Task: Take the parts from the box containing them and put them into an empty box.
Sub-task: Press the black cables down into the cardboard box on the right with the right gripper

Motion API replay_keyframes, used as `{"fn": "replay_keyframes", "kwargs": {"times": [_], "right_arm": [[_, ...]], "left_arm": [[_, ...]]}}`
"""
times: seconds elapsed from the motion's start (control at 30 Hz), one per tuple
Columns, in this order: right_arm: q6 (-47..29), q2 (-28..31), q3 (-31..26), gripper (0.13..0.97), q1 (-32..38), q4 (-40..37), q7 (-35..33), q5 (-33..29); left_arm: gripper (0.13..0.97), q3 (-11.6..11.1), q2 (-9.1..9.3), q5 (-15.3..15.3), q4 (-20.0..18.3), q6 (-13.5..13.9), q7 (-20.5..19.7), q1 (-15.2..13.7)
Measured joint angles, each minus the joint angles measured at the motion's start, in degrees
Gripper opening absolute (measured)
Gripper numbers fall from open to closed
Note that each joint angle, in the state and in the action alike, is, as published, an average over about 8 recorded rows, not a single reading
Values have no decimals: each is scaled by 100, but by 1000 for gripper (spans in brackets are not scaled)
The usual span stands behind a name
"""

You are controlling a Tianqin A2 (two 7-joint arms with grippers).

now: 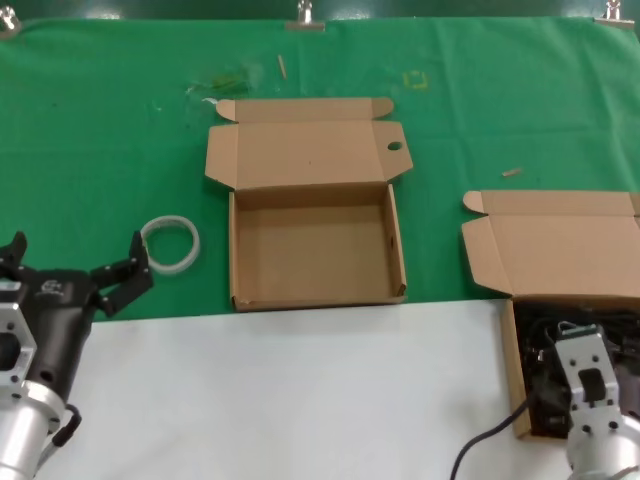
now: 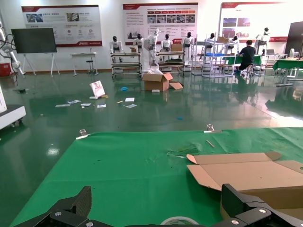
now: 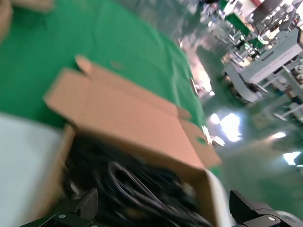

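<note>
The empty box [image 1: 315,250] lies open at the table's middle, its lid raised, with an oval hole [image 1: 394,146] near a corner. It also shows in the left wrist view [image 2: 251,175]. The box containing the parts [image 1: 560,245] stands at the right edge and is full of black power cords [image 1: 540,355]. In the right wrist view its lid [image 3: 128,118] also shows a small hole. My right gripper [image 1: 578,350] is open just above the tangled cords [image 3: 142,189], jaws wide [image 3: 165,213], holding nothing. My left gripper [image 1: 75,265] is open and empty at the lower left [image 2: 158,208].
A white ring of tubing [image 1: 170,245] lies between the left gripper and the empty box, and also shows in the left wrist view [image 2: 180,220]. Green cloth [image 1: 120,130] covers the far table; a white surface [image 1: 300,390] lies at the front. Small scraps [image 1: 225,82] lie at the back.
</note>
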Motion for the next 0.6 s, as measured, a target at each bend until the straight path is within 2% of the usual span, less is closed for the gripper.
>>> {"fn": "replay_keyframes", "kwargs": {"times": [0.3, 0.6], "right_arm": [[968, -1, 371, 966, 190, 385, -2359, 789], [1053, -1, 744, 966, 513, 298, -4225, 1575]], "left_arm": [[966, 0, 0, 0, 0, 0, 0, 0], [966, 0, 0, 0, 0, 0, 0, 0]]}}
